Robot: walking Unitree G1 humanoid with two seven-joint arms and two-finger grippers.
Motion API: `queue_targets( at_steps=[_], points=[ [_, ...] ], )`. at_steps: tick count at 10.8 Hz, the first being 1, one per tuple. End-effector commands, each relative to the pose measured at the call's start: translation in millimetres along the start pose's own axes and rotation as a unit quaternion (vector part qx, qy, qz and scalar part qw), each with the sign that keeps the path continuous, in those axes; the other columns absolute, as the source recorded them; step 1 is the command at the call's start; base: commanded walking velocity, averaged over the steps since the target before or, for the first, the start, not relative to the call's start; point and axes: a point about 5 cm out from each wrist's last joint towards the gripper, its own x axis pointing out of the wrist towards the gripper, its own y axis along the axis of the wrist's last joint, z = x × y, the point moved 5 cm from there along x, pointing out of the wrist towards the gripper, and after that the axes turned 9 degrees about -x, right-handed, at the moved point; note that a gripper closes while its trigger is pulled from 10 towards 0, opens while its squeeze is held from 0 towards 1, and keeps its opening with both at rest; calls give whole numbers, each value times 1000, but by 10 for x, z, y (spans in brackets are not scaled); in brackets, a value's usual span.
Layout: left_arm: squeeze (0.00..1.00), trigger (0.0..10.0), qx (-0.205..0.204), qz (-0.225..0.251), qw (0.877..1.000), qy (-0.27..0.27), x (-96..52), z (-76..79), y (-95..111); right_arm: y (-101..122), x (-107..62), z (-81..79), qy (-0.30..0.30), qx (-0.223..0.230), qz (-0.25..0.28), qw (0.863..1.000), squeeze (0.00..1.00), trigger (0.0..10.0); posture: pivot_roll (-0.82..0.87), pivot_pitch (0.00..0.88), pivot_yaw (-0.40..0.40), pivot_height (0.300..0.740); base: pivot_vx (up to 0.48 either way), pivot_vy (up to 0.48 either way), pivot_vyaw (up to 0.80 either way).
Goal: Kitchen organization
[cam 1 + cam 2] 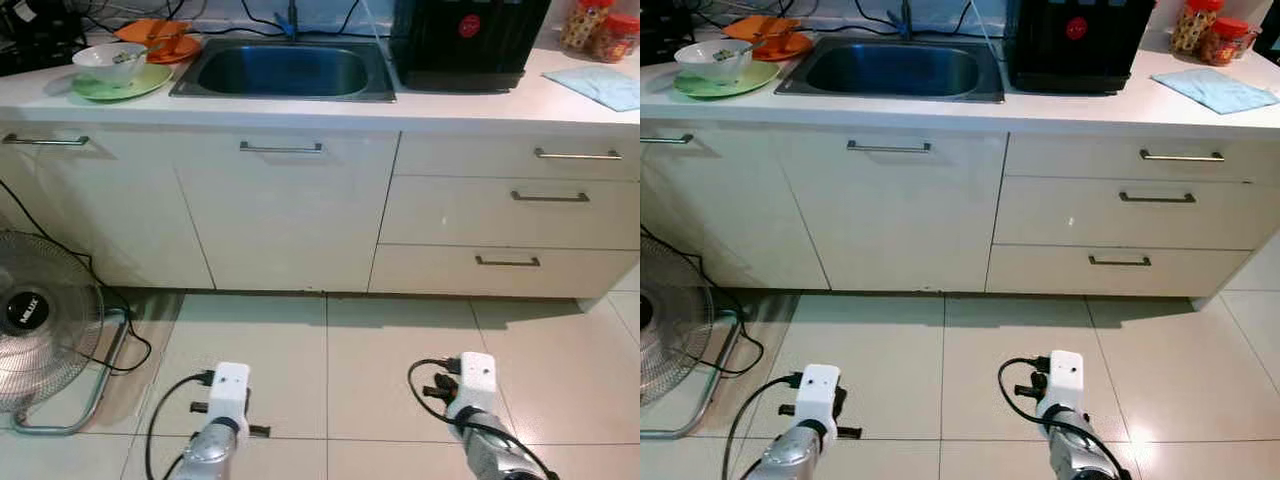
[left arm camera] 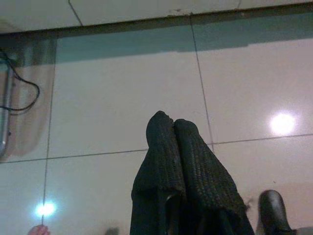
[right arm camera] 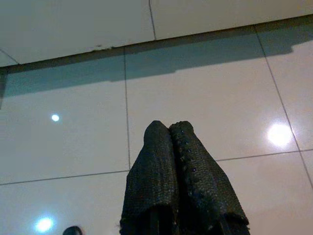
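White cabinets (image 1: pixel 290 215) run under a pale counter (image 1: pixel 470 105) across the far side of the kitchen, above a floor of glossy cream tiles (image 1: pixel 400 350). At the far left a floor fan (image 1: pixel 40 320) stands on the tiles, its black cord trailing beside it. On the counter above it a white bowl (image 1: pixel 108 62) sits on a green plate (image 1: pixel 125 85), with an orange plate (image 1: pixel 160 42) just behind. Next comes the steel sink (image 1: pixel 285 70), sunk into the counter, then a black appliance (image 1: pixel 465 40) touching its right edge. Farther right lie a light blue cloth (image 1: pixel 605 85) and jars (image 1: pixel 1210 35) near the wall. Three drawers (image 1: pixel 520 210) are stacked below that end. Low in the foreground both arms hang over the tiles: the left gripper (image 2: pixel 172 128) has its two black fingers pressed together, holding nothing, and the right gripper (image 3: pixel 168 128) is likewise closed and empty.
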Motion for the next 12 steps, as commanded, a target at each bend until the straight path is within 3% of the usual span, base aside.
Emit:
queue_targets(
  at_steps=[1, 3, 5, 7, 8, 9, 12],
  points=[
    [0, 10000, -5, 17, 1000, 7, 11, -24, 80, 87, 15, 11, -6, -7, 17, 1000, 0, 10000, 18, 4, 1, 740, 0, 0, 0],
    [0, 10000, -3, 175, 984, -11, 54, 105, 920, 712, 58, 107, -28, -7, 137, 990, 0, 10000, 29, 24, 8, 740, 0, 0, 0],
    [0, 10000, 9, 281, 959, -20, -33, 194, 1491, 1209, 43, 56, -35, -26, 222, 974, 0, 10000, 22, 27, 13, 740, 0, 0, 0],
    [0, 10000, 18, 342, 939, -33, -123, 325, 1834, 1648, -1, -70, -20, -39, 290, 956, 0, 10000, 7, 6, 1, 740, 0, 0, 0],
    [0, 10000, 9, 357, 933, -36, -147, 338, 1900, 1849, -46, -96, -24, -50, 322, 945, 0, 10000, 1, 0, 6, 740, 0, 0, 0],
    [0, 10000, 31, 365, 930, -24, -154, 341, 1969, 2005, -90, -107, -29, -52, 348, 936, 0, 10000, 1, 0, 6, 740, 0, 0, 0],
    [0, 10000, 23, 413, 910, -37, -258, 481, 2344, 2252, -132, -149, -37, -60, 374, 925, 0, 10000, -6, 0, 6, 740, 0, 0, 0]
  ],
)
